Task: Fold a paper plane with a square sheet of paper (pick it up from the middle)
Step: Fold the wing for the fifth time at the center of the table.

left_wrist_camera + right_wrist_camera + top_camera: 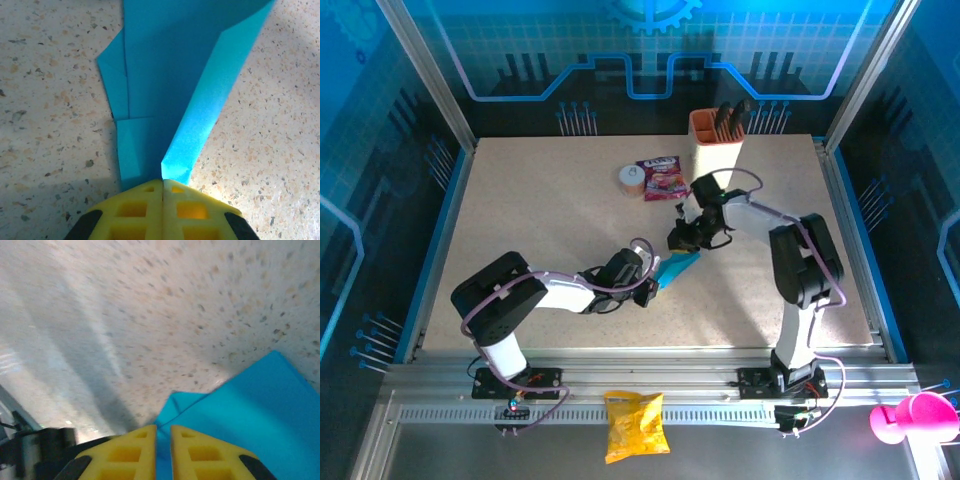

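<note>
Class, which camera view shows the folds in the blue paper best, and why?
The left wrist view: the blue paper is close and sharp, its creases and layered flaps plain. The top external view gives a small blue sliver; the right wrist view, a blurred corner.

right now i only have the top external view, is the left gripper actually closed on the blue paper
Observer: Yes. In the left wrist view the left gripper has its yellow fingers pressed together on the near end of the folded blue paper.
Operator: is it really folded or just a flat sheet
Observer: Folded. A long flap runs from the fingers along its right side, and creased layers overlap on its left.
Operator: and the right gripper, is it holding too
Observer: In the right wrist view the right gripper shows a narrow gap between its fingers, with the paper's edge at that gap. I cannot tell whether it pinches the paper.
</note>
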`<action>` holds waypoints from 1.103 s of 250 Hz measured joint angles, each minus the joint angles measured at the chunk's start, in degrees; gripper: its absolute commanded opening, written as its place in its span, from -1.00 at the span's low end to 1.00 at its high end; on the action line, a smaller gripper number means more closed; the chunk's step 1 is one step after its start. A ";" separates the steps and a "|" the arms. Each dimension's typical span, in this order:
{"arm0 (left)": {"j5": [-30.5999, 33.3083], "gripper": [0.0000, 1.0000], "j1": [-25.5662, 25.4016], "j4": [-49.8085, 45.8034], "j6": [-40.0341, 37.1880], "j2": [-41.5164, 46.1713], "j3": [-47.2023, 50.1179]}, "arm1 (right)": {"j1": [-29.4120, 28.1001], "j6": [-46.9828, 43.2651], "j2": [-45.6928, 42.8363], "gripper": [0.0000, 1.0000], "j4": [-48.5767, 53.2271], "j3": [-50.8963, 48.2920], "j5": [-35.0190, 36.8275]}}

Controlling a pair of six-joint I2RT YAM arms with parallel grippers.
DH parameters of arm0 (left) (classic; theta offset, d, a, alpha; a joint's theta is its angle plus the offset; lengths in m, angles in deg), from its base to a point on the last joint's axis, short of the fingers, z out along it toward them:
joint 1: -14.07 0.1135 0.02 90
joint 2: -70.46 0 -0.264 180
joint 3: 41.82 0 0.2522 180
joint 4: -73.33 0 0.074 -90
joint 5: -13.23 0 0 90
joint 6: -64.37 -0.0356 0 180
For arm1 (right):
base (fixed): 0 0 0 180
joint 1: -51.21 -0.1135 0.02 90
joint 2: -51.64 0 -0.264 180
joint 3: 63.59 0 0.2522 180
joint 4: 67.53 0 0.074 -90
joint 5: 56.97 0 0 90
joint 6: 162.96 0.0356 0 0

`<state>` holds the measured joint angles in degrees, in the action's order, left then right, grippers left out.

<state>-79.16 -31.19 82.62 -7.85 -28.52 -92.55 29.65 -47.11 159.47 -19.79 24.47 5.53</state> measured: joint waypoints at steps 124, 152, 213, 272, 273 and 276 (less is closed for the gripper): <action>-0.02 -1.00 0.98 2.97 1.49 0.02 1.57 | -4.35 9.68 -17.90 -1.00 -25.53 -30.88 -1.40; -0.02 -1.00 1.14 2.97 1.64 0.02 1.57 | -7.69 11.74 -16.35 -1.00 -32.28 -31.54 -1.09; -0.04 -1.00 1.66 3.19 1.64 0.02 1.73 | -8.81 14.27 -9.86 -1.00 -42.32 -31.56 -0.33; -0.28 -1.00 2.03 3.41 1.64 -0.04 1.79 | -8.57 14.71 -6.84 -1.00 -46.29 -31.45 -0.02; -0.31 -1.00 2.03 3.41 1.64 -0.04 1.79 | -8.55 14.71 -6.82 -1.00 -46.34 -31.45 -0.04; -0.31 -1.00 2.05 3.41 1.64 -0.07 1.79 | -8.50 14.71 -6.73 -1.00 -46.47 -31.43 -0.07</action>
<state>-79.47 -29.13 86.03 -6.21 -28.58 -90.76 21.15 -32.41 152.74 -66.26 -6.96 5.46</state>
